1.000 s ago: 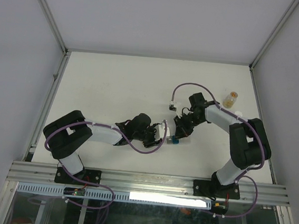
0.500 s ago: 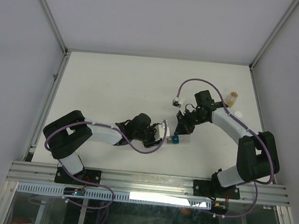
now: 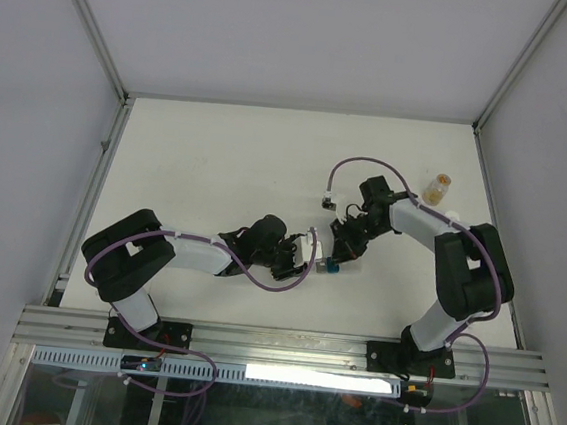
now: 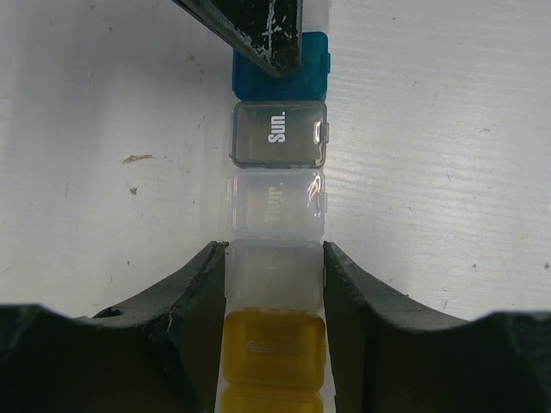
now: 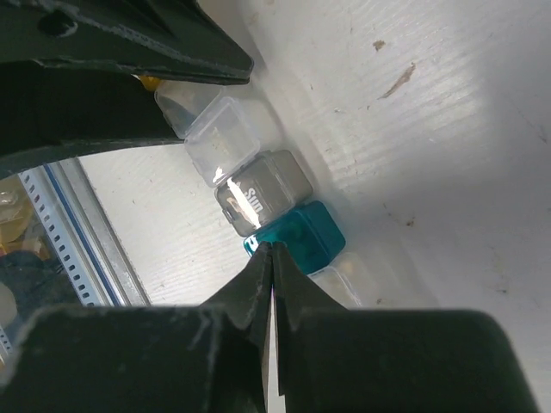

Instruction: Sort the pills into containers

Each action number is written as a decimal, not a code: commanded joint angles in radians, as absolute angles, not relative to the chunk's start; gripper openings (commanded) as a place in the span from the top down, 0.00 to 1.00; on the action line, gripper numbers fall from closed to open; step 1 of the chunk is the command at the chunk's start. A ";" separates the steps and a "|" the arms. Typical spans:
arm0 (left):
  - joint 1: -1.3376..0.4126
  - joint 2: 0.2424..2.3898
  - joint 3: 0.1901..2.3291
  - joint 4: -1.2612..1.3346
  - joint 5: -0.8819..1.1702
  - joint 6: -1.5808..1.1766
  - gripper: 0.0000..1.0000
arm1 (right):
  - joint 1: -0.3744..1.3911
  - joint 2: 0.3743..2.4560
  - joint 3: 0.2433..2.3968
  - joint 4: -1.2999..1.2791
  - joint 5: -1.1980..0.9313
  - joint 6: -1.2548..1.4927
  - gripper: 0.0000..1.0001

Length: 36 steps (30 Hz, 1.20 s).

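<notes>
Up the frame ran the boxes point(image 4: 275, 146), squeezed by my left gripper point(image 4: 274, 280).
My pinched-shut right gripper point(image 5: 272, 251) met the teal box point(image 5: 306, 232).

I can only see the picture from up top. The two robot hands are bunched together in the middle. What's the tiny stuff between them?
Observer: A row of pill boxes: teal box, grey box marked Sun., two clear ones, then yellow box.
Operator: Is the left hand holding them?
Observer: Yes. The left gripper has a finger pressed on each side of one clear box.
Operator: And the other hand?
Observer: The right gripper is pinched shut, its tip right at the teal box's edge.
</notes>
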<state>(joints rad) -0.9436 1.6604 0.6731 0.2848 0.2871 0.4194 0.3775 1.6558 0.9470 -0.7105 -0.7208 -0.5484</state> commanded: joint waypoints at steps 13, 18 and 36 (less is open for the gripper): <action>-0.956 1.596 0.700 0.342 0.291 0.275 0.23 | 0.310 1.423 0.979 -0.808 -0.987 -0.725 0.94; -0.955 1.499 0.649 0.434 0.312 0.196 0.16 | 0.218 1.365 0.994 -0.875 -1.062 -0.792 0.94; -0.904 0.802 0.515 0.618 0.280 -0.370 0.01 | 0.078 0.885 1.234 -0.854 -0.907 -0.648 0.35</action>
